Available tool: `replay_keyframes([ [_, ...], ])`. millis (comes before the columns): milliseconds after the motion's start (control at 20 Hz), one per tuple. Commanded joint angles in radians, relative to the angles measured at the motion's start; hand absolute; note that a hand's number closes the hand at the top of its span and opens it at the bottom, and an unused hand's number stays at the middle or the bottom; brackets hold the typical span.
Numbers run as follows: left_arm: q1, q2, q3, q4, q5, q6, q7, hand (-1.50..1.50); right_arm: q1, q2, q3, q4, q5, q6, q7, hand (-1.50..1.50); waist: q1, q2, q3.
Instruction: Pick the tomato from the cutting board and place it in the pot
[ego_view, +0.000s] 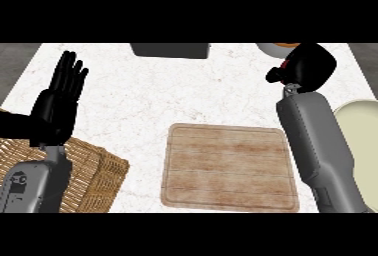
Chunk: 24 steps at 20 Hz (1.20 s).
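White speckled stone counter (184, 95) fills the view. On it, nearest, lies the bare rectangular pale wooden cutting board (230, 167). A woven wicker basket (92, 172) sits at the lower left, a cream round plate (363, 135) at the right edge and a dark grey pot (171, 50) at the far edge, only partly in view. The right hand (308, 64) is curled near the far right corner; a sliver of red tomato (286, 64) shows under it, apparently clasped. A tomato is likely light, smooth and easily bruised, best cupped around its middle. Open counter runs leftward to the pot. The left hand (63, 95) rests unclenched, fingers up.
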Motion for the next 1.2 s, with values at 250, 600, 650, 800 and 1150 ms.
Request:
replay_keyframes([
  [250, -0.020, 0.015, 0.012, 0.012, 0.011, -0.010, 0.027, 0.00, -0.186, -0.051, -0.029, 0.098, 0.396, -0.012, 0.479, 1.50, -0.003, -0.009, 0.005],
  [600, 0.022, -0.008, 0.007, 0.023, -0.005, 0.009, 0.011, 0.00, -0.137, -0.037, -0.126, 0.006, 0.449, 0.118, 0.473, 1.50, -0.048, -0.025, 0.006],
  [650, 0.052, 0.028, 0.046, 0.041, 0.000, -0.012, -0.048, 0.00, -0.109, -0.046, -0.137, -0.061, 0.433, 0.134, 0.436, 1.50, -0.061, -0.029, 0.006],
  [800, 0.012, 0.007, 0.039, 0.058, -0.006, 0.011, -0.026, 0.00, 0.006, -0.006, -0.155, -0.126, 0.452, 0.120, 0.428, 1.50, -0.072, -0.027, 0.006],
  [1150, 0.039, 0.016, 0.044, -0.010, 0.015, -0.005, 0.009, 0.00, 0.259, 0.025, -0.193, -0.443, 0.427, 0.107, 0.321, 1.50, -0.064, -0.027, 0.006],
])
